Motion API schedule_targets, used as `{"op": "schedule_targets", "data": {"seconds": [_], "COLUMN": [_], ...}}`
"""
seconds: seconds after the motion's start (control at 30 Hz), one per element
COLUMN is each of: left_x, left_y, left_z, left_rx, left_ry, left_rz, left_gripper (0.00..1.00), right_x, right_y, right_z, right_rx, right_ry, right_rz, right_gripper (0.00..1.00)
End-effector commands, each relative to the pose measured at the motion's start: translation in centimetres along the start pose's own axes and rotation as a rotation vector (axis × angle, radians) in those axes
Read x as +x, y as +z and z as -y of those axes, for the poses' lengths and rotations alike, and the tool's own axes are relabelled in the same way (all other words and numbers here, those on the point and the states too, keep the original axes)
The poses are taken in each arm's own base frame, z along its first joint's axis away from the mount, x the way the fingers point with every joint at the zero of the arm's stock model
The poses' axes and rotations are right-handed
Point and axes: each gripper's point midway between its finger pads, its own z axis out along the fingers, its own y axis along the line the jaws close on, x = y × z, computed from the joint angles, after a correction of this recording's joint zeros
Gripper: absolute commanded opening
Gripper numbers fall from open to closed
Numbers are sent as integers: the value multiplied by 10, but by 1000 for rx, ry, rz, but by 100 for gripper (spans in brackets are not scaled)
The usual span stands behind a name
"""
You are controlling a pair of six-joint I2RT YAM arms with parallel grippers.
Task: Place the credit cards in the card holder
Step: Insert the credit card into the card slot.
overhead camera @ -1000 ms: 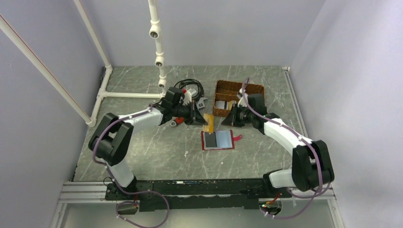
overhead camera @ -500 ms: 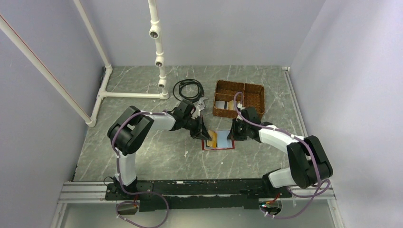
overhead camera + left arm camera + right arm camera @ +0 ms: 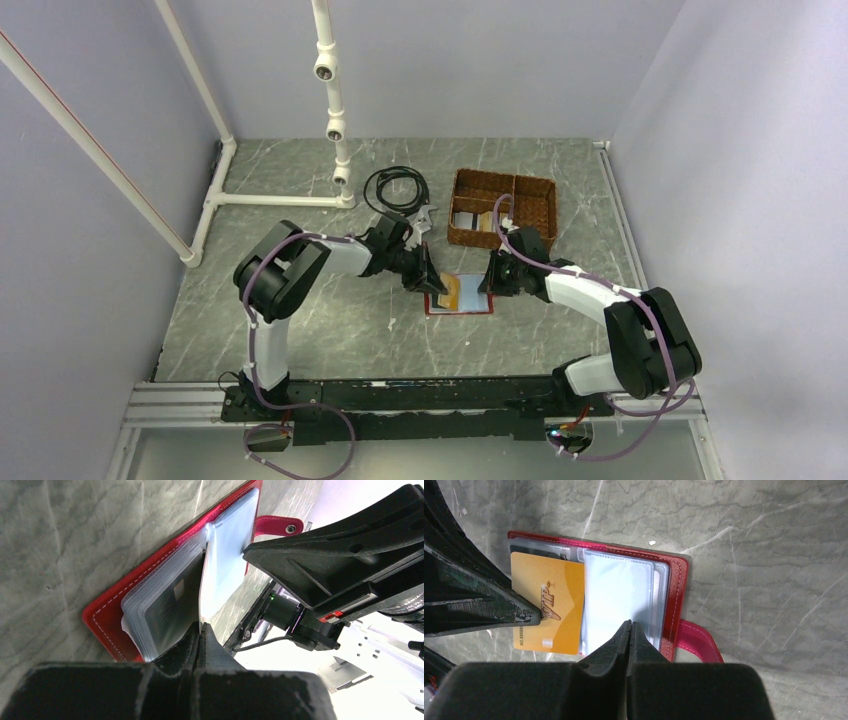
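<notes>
The dark-red card holder [image 3: 462, 311] lies open on the table between my grippers, its snap tab [image 3: 698, 641] sticking out to the side. My left gripper [image 3: 428, 283] is shut on a tan-orange credit card [image 3: 549, 597] and holds it low over the holder's left half. In the left wrist view [image 3: 200, 627] that card is almost edge-on. A dark card [image 3: 167, 602] sits in the clear sleeves. My right gripper [image 3: 629, 624] is shut, its tips on the pale sleeve page [image 3: 616, 592] of the right half.
A brown wicker divided basket [image 3: 528, 208] stands behind the holder with more cards [image 3: 464, 220] in its left compartment. A coiled black cable [image 3: 395, 188] and a white pipe frame [image 3: 335, 130] are at the back left. Side walls close in the table.
Both grippers came down and forward from near the basket to the open holder, the left one carrying the orange card. In the last half second almost nothing moved.
</notes>
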Motion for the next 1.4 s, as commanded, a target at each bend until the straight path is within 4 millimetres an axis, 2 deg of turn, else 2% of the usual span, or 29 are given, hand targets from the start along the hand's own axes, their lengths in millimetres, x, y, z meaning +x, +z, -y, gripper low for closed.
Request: {"op": "schedule_targets", "data": {"seconds": [0.0, 0.27, 0.67, 1.13, 1.37], "left_x": [0, 2, 12, 9, 9], "left_y": [6, 8, 2, -6, -2], "left_z": [0, 8, 12, 26, 28], "left_rx": [37, 98, 126, 122, 127], "left_ry": [29, 65, 98, 161, 171], "left_rz": [-3, -23, -31, -13, -26], "left_gripper": [0, 0, 0, 0, 0], "right_x": [3, 6, 6, 7, 7], "right_y": [4, 8, 9, 10, 10], "right_z": [12, 12, 15, 16, 15], "right_rx": [48, 50, 63, 66, 65], "right_ry": [6, 11, 17, 19, 19], "right_rz": [2, -14, -19, -25, -27], "right_gripper": [0, 0, 0, 0, 0]}}
